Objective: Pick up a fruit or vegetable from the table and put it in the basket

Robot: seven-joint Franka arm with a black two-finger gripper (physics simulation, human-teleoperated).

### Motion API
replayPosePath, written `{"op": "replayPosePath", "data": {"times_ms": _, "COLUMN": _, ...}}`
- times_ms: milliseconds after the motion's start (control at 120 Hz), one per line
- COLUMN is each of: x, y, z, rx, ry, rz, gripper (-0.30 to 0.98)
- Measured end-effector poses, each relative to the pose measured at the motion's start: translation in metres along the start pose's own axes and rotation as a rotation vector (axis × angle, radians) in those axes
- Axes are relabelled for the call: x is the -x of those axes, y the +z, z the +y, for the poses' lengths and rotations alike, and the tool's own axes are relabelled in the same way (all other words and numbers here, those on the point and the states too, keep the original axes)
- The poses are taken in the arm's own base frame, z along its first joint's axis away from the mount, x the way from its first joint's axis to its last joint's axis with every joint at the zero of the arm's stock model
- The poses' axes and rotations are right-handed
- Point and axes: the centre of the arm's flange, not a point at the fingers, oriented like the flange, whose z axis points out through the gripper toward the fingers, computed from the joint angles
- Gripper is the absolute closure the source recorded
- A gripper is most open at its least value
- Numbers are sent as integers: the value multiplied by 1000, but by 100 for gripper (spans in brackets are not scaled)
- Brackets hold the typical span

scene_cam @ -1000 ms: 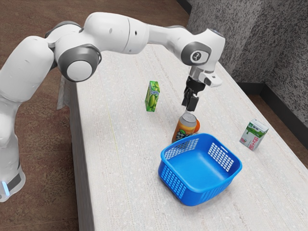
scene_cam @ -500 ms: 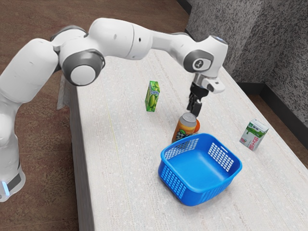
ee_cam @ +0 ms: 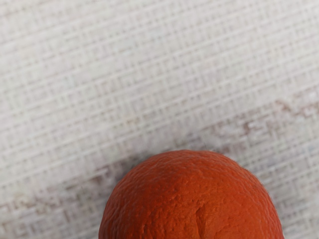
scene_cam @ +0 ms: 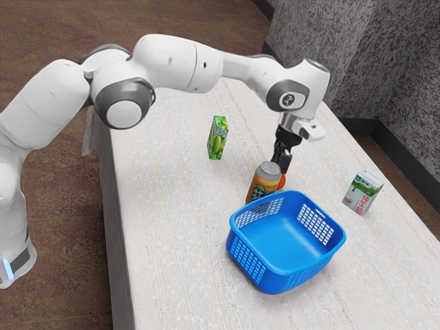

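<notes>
My gripper (scene_cam: pixel 282 163) is low over the orange, behind the can, its two black fingers standing apart. The can partly covers the fingers and much of the orange (scene_cam: pixel 282 180). Close under my hand, the orange (ee_cam: pixel 192 199) shows its rounded, dimpled top in the wrist view. The blue basket (scene_cam: pixel 292 267) stands on the table just in front of the can in the exterior view, with its inside bare.
An orange-coloured can (scene_cam: pixel 264 183) stands upright right beside the orange and near the basket's rim. A green juice box (scene_cam: pixel 217 138) is toward the exterior view's left, and a white carton (scene_cam: pixel 362 192) toward its right, on the pale table (scene_cam: pixel 185 240).
My hand has moved down and slightly toward the exterior view's right, bringing the fingers close to the orange behind the can. The can, basket and boxes have stayed put.
</notes>
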Motion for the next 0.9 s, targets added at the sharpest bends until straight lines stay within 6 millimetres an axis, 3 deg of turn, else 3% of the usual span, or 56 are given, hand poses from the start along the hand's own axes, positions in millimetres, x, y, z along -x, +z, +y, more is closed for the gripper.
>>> {"op": "replayPosePath", "data": {"times_ms": 900, "x": -13, "y": 28, "z": 4, "rx": 10, "ry": 25, "rz": 2, "gripper": 0}}
